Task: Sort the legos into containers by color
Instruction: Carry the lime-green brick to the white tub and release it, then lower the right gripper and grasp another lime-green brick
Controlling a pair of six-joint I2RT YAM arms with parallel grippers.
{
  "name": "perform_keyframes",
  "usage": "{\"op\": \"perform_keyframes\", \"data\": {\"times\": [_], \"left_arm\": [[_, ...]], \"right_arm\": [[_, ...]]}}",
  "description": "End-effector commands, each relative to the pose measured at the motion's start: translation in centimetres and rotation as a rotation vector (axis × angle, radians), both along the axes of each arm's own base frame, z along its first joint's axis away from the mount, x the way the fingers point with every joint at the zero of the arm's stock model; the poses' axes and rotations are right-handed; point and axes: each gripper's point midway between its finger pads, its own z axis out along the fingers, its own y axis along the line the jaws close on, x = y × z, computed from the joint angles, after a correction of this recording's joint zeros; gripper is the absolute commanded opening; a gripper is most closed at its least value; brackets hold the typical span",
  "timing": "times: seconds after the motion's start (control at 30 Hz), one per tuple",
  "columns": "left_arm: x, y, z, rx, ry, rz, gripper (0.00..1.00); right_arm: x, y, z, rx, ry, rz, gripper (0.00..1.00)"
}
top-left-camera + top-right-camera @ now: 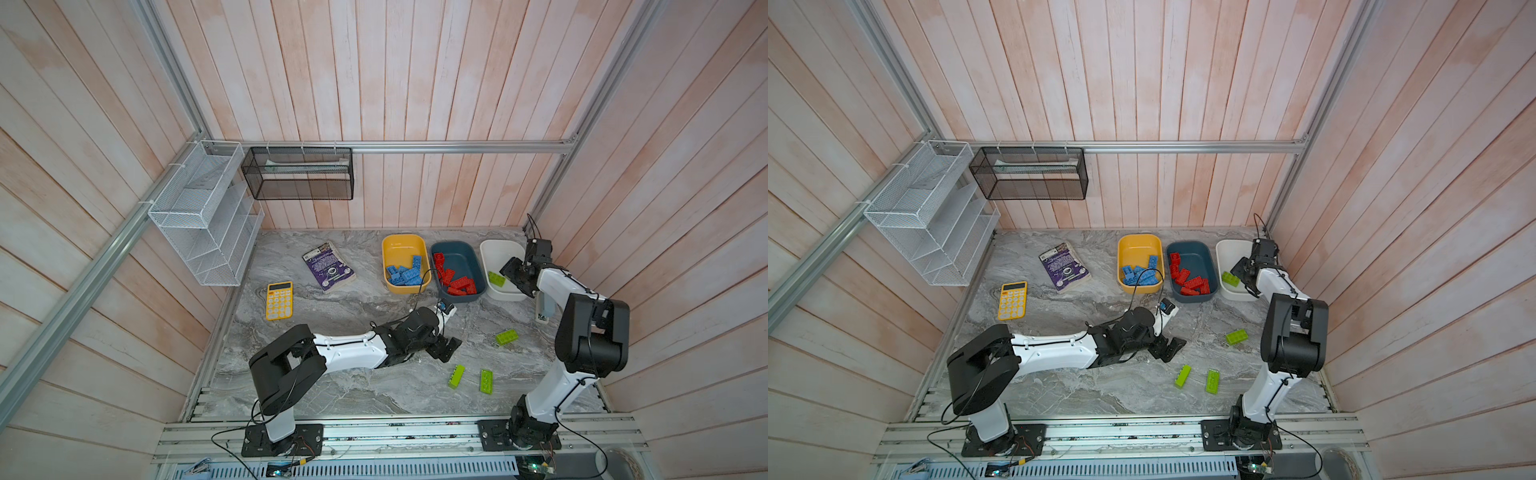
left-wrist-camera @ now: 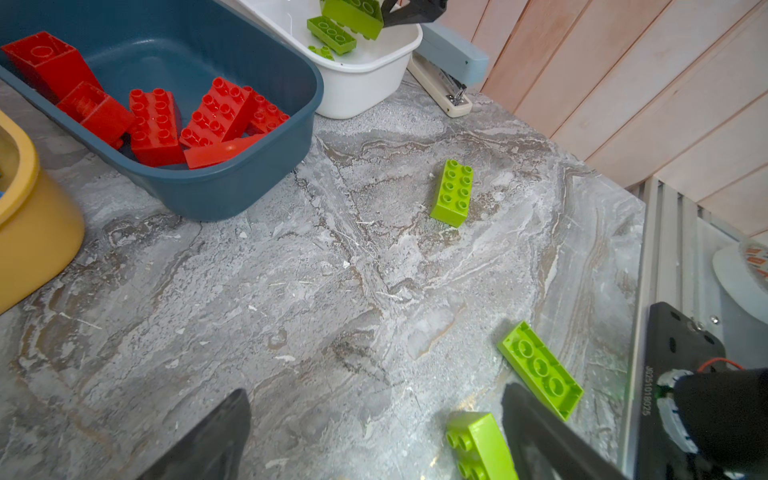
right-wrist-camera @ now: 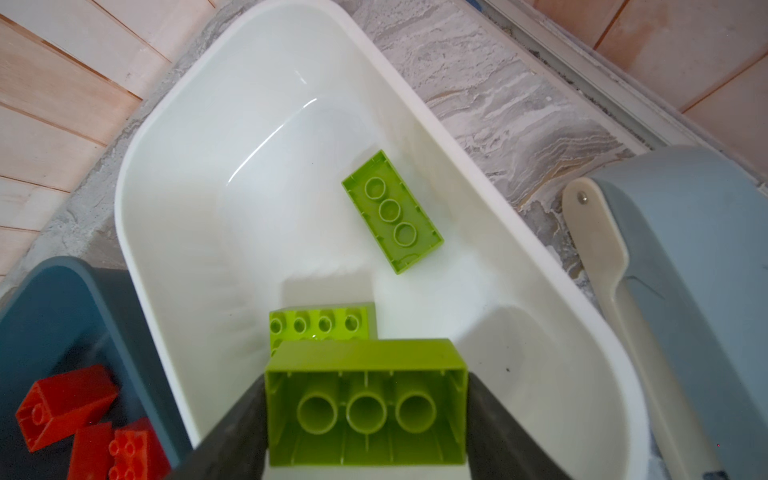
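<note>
Grey marble tabletop (image 1: 353, 390), plank walls behind. The teal tub (image 1: 457, 249) holds red bricks (image 1: 455, 282). The yellow tub (image 1: 405, 237) left of it holds blue bricks (image 1: 405, 272), and the white tub (image 1: 496, 249) right of it holds two green bricks (image 3: 392, 212). Over the white tub, the right gripper (image 1: 514, 276) pinches a third green brick (image 3: 365, 411). In front of the teal tub, the left gripper (image 1: 445, 348) hovers with its jaws wide and empty, near three loose green bricks (image 1: 506, 337).

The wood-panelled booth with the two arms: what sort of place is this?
Most likely a robot test cell, dressed as a home desk: two arms bolted to an aluminium rail, plank walls behind a metal frame, toy bricks and tubs on a marble-look tabletop.
</note>
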Motion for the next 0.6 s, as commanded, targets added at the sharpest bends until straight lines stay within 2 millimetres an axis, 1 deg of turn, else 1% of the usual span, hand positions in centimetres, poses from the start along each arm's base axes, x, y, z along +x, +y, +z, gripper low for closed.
{"op": "perform_keyframes", "data": {"times": [0.0,0.1,0.23,0.27,0.3,0.33,0.43,0.57], "left_arm": [[0.2,-0.6,0.7,-0.013,-0.014,-0.021,0.95],[0.2,-0.4,0.9,-0.014,-0.013,-0.018,0.95],[0.0,0.2,1.5,-0.02,-0.015,-0.009,0.95],[-0.1,0.5,1.6,-0.022,-0.014,-0.003,0.95],[-0.2,0.7,1.9,-0.027,-0.015,0.0,0.95],[-0.3,1.0,2.1,-0.03,-0.015,0.005,0.95],[-0.7,2.1,2.3,-0.033,-0.014,0.018,0.95],[-1.1,3.8,1.8,-0.003,-0.016,0.042,0.95]], "right_arm": [[2.3,-0.2,2.6,0.002,-0.083,0.012,0.82],[2.4,-0.2,3.1,0.0,-0.091,0.015,0.86],[2.0,0.4,3.4,0.007,-0.098,0.029,0.87],[1.7,0.6,3.6,0.006,-0.102,0.032,0.87],[1.7,1.0,4.2,0.002,-0.115,0.042,0.87],[0.9,1.6,3.6,0.0,-0.1,0.052,0.87],[0.0,3.9,5.2,-0.035,-0.113,0.115,0.86],[-2.3,8.0,6.7,-0.075,-0.114,0.224,0.85]]}}
